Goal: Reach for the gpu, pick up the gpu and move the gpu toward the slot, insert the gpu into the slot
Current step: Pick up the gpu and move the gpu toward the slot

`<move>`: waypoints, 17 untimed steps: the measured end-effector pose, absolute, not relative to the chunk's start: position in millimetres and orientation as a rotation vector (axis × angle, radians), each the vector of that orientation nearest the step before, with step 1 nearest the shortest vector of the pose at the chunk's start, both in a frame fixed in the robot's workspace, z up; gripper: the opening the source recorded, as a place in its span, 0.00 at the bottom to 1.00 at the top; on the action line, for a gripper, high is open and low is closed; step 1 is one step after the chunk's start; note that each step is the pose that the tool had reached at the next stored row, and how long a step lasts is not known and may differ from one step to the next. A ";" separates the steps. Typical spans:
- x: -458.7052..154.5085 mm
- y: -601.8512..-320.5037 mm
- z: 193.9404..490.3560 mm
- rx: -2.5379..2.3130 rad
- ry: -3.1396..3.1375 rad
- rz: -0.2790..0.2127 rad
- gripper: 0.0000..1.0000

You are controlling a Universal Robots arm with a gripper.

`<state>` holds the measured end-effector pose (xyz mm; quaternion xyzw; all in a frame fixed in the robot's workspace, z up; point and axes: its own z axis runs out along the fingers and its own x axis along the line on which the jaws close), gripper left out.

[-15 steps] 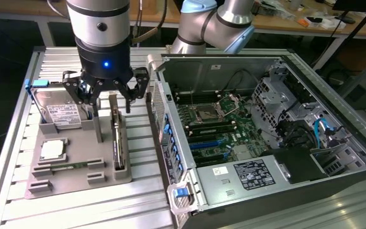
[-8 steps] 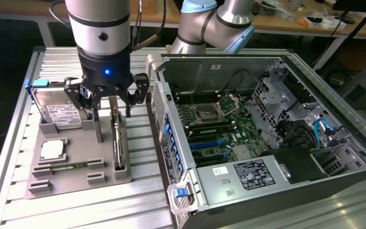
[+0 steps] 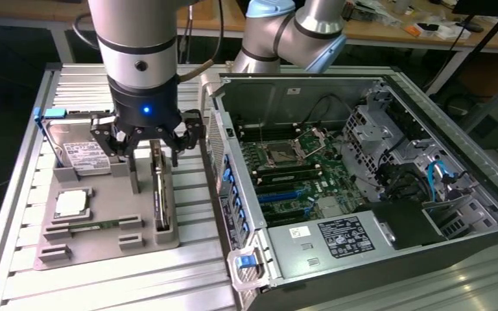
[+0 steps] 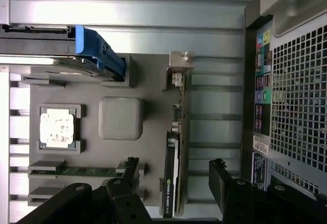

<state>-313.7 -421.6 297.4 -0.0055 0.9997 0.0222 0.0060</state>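
You see a black end effector (image 3: 150, 155), a dark gpu (image 3: 160, 194) with a silvery bracket (image 4: 180, 63), a grey tray (image 3: 102, 245), a green motherboard (image 3: 297, 172) and a ribbed silver desk (image 3: 102, 285).

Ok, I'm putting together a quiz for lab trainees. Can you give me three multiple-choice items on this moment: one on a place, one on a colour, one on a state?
1. Where is the gpu?
A. Standing on edge in the grey tray beside the case
B. Seated inside the case
C. Lifted clear in the air

2. What colour is the motherboard?
A. Red
B. Green
C. White

3. How is the gripper?
A. Open, over the gpu
B. Shut on the gpu
C. Shut on nothing

Answers:
1 A: the card stands in the tray's holder, outside the case.
2 B: the board inside the open case is green.
3 A: in the wrist view the fingers stand apart on either side of the card, with gaps.
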 end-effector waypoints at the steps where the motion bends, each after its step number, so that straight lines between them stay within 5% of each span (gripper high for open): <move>1: -313.7 -421.7 295.7 -0.007 3.129 0.069 0.66; 17: -314.0 -425.6 267.5 0.007 3.129 0.067 0.66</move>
